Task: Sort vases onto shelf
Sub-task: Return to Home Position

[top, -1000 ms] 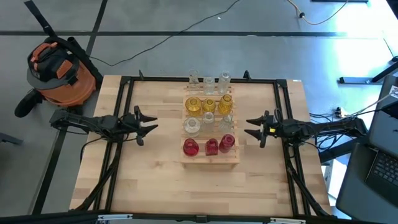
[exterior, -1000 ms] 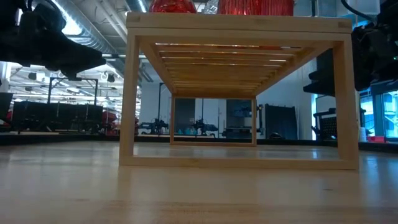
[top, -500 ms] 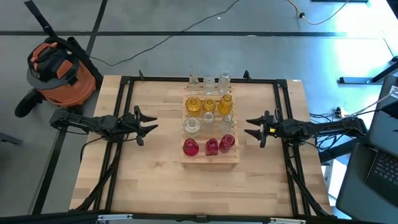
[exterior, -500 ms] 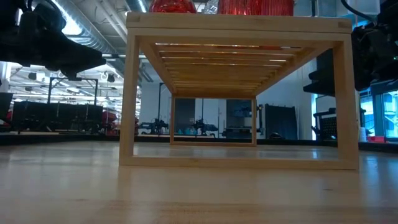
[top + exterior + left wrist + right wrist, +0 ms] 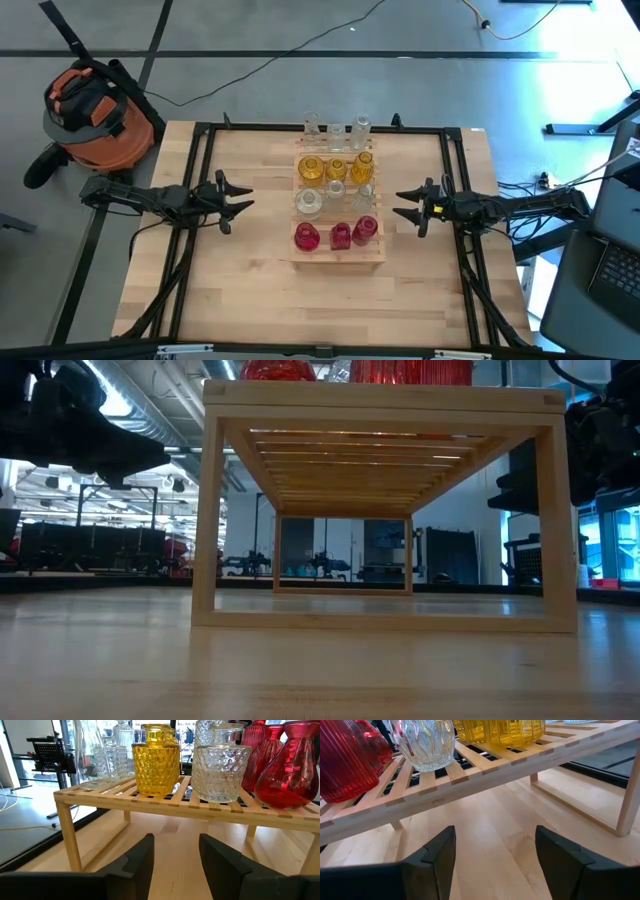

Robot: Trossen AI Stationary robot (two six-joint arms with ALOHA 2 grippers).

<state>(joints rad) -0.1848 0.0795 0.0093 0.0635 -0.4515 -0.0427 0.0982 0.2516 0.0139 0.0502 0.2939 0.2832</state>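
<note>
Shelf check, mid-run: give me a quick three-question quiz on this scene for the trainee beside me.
1. True or false: the left gripper is holding something.
2. In the high view, what colour are the vases in the shelf's bottom row? A) yellow B) clear C) red
3. Fill in: that row holds ___ vases.
Key: 1 false: its fingers are open and empty, like those of the right gripper. 2 C. 3 three.

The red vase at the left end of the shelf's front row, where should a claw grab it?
Probably its narrow neck, from the left: the red vase stands upright on the shelf, a second red vase crowds its right, and the open left claw is on that side.
</note>
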